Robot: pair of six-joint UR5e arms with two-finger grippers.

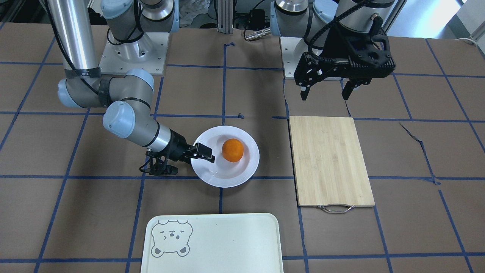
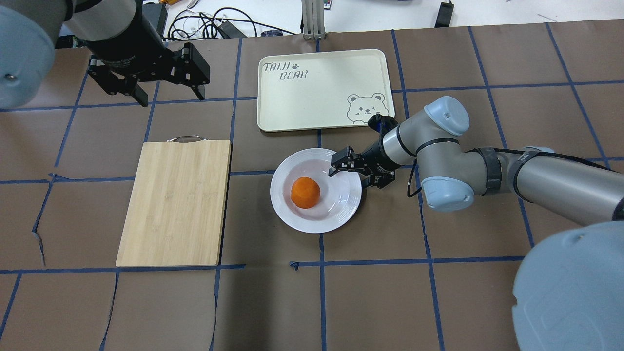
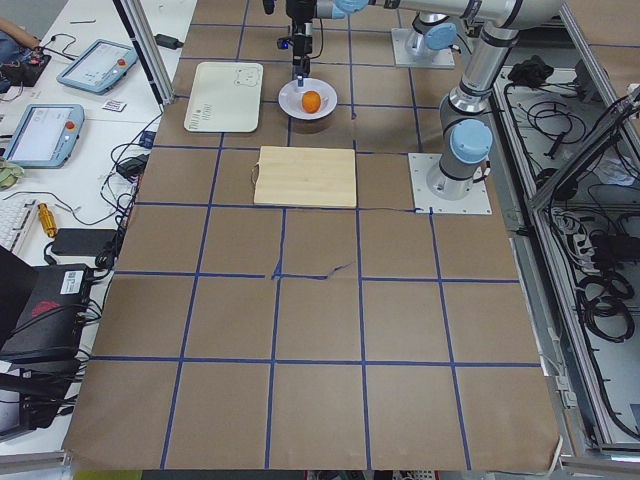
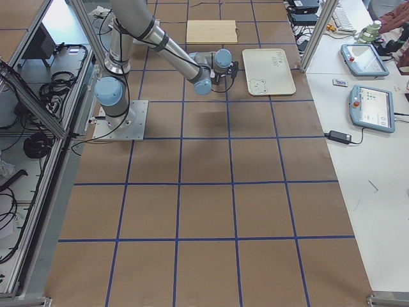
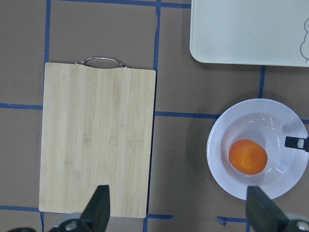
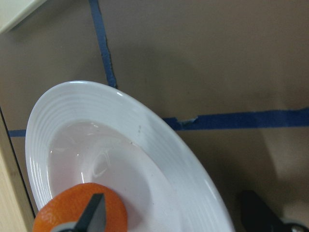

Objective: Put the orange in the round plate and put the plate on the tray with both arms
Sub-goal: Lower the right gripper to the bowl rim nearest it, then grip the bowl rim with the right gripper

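Note:
The orange (image 1: pixel 232 150) (image 2: pixel 305 192) lies in the well of the white round plate (image 1: pixel 227 182) (image 2: pixel 317 226), mid-table. My right gripper (image 1: pixel 189 162) (image 2: pixel 358 173) is open, low and tilted at the plate's edge. One finger reaches over the rim toward the orange; the other stays outside, near the table. In the right wrist view the plate (image 6: pixel 145 135) fills the gap between the jaws. The cream tray (image 1: pixel 227 242) (image 2: pixel 312 92) with the bear face lies just beyond the plate. My left gripper (image 1: pixel 326 91) (image 2: pixel 168 95) hangs open and holds nothing, high above the table.
A bamboo cutting board (image 1: pixel 329 159) (image 2: pixel 175 200) with a metal handle lies beside the plate, on the left arm's side, under the left wrist camera. Brown table covering with blue tape lines surrounds everything. Tablets and cables sit on a side bench past the tray.

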